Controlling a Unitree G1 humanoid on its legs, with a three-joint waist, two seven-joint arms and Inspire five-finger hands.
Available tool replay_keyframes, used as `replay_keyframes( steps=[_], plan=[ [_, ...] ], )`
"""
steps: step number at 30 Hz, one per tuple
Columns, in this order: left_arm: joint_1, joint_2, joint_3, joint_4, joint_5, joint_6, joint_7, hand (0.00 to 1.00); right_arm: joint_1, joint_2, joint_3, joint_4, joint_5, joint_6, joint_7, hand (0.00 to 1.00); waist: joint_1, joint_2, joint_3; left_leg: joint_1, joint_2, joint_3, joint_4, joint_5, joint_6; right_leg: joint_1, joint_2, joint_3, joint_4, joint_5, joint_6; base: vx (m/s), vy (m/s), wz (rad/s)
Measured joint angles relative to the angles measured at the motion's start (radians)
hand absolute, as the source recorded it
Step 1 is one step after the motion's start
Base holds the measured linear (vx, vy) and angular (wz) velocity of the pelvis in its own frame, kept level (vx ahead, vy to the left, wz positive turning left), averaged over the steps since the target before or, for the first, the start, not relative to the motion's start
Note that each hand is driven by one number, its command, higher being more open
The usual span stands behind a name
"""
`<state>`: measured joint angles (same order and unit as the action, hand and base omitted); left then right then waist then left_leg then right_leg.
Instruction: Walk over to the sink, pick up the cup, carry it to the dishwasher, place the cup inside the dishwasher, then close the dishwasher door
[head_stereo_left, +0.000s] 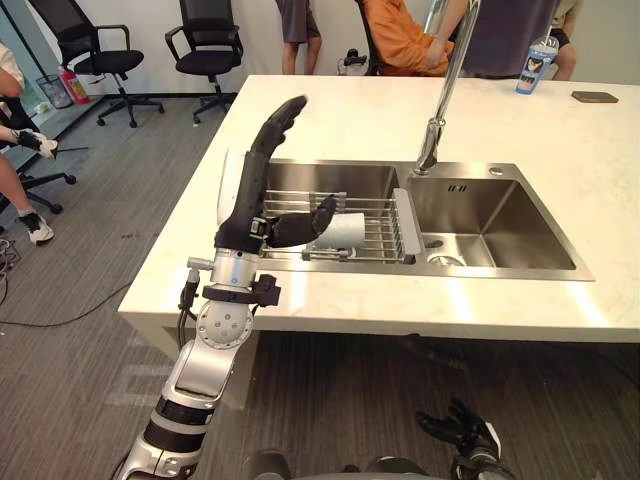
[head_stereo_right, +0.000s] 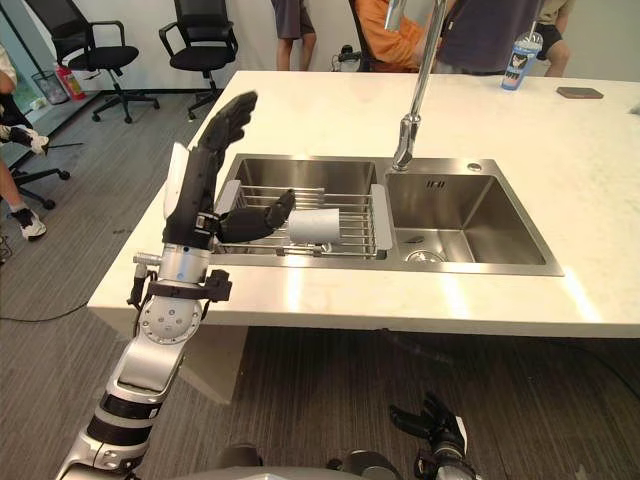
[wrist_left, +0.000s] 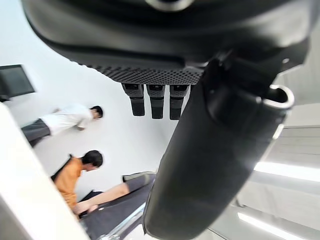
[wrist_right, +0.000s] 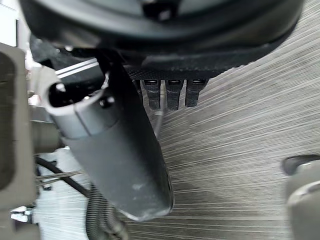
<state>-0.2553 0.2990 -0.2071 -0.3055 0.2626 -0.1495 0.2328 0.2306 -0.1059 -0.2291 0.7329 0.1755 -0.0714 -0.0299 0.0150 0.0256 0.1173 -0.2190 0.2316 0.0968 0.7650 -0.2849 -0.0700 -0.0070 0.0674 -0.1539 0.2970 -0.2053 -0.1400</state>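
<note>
Nearest, right hand (head_stereo_left: 462, 428): hangs low at the near right, just above the grey floor (head_stereo_left: 80, 270), its fingers spread and relaxed, holding nothing.
Left hand (head_stereo_left: 250, 195): raised over the near left corner of the sink, palm turned to the right, fingers straight and pointing up and away, empty.
Thumb (head_stereo_left: 300, 228): stretched out to the right over the rack, its tip right at the cup's left end; whether it touches cannot be told.
Countertop (head_stereo_left: 590, 170): white, wide, with the sink set into its near part.
Sink (head_stereo_left: 500, 270): steel, two basins side by side.
Wire rack (head_stereo_left: 385, 215): spans the left basin, resting across its edges.
Cup (head_stereo_left: 345, 229): white, lying on its side on the rack, nearer the basin's near edge, not in either hand.
Faucet (head_stereo_left: 447, 85): tall and steel, rising from the far rim between the two basins.
Bottle (head_stereo_left: 535, 62): upright at the far right edge of the countertop.
Phone (head_stereo_left: 594, 97): dark, flat, just right of the bottle.
Office chairs (head_stereo_left: 210, 45): black, on the floor at the far left.
People (head_stereo_left: 395, 35): beyond the far edge, one in orange.
</note>
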Motion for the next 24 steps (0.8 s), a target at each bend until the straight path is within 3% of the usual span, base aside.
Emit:
replay_keyframes(
  steps=[2,3,4,7,11,18,24],
  plan=[
    [-0.041,0.013,-0.005,0.006,0.027,0.000,-0.001,0.90,0.001,0.000,0.000,-0.002,0.000,0.000,-0.001,0.90,-0.002,0.001,-0.002,0.006,-0.046,-0.007,-0.215,0.020,0.004,0.005,-0.014,0.011,0.000,-0.007,0.015,0.21,0.082,-0.15],
    [-0.067,0.020,-0.017,0.018,0.035,0.000,-0.001,0.90,0.004,-0.001,0.000,-0.002,0.000,0.001,-0.001,0.90,-0.002,0.002,-0.003,0.014,-0.065,-0.008,-0.310,0.063,0.008,0.004,-0.018,0.015,0.007,-0.012,0.025,0.21,0.110,-0.20],
    [-0.100,0.032,-0.039,0.043,0.052,0.000,-0.004,0.90,0.007,0.003,0.001,0.004,0.000,0.002,-0.001,0.90,0.002,0.007,-0.008,0.035,-0.081,-0.007,-0.374,0.158,-0.003,0.002,-0.020,0.035,0.023,-0.025,0.045,0.21,0.126,-0.21],
    [-0.149,0.053,-0.103,0.116,0.063,0.008,-0.027,0.90,0.015,0.027,0.000,0.002,0.000,0.006,-0.001,0.90,-0.005,-0.024,-0.014,0.077,-0.123,0.021,-0.437,0.169,0.014,0.002,-0.064,0.055,0.029,-0.037,0.068,0.17,0.125,-0.12],
    [-0.201,0.054,-0.196,0.247,0.074,0.015,-0.060,0.90,0.016,0.046,0.001,0.007,0.000,0.007,0.006,0.90,-0.016,-0.026,-0.015,0.129,-0.169,0.053,-0.520,0.185,0.039,0.010,-0.103,0.086,0.020,-0.043,0.092,0.11,0.123,-0.12],
    [-0.279,0.063,-0.237,0.445,0.095,0.037,-0.087,0.90,0.013,0.054,-0.003,0.083,-0.001,0.007,0.008,0.90,-0.044,-0.029,-0.018,0.168,-0.184,0.055,-0.619,0.229,0.039,0.016,-0.105,0.107,-0.015,-0.028,0.105,0.01,0.012,0.00],
    [-0.280,0.116,-0.239,0.605,0.150,0.048,-0.110,0.90,-0.005,0.033,-0.008,0.173,-0.002,0.009,0.008,0.90,-0.068,-0.026,-0.019,0.214,-0.182,0.048,-0.762,0.313,0.034,0.018,-0.082,0.127,-0.083,0.031,0.102,-0.03,-0.004,-0.10]
  ],
)
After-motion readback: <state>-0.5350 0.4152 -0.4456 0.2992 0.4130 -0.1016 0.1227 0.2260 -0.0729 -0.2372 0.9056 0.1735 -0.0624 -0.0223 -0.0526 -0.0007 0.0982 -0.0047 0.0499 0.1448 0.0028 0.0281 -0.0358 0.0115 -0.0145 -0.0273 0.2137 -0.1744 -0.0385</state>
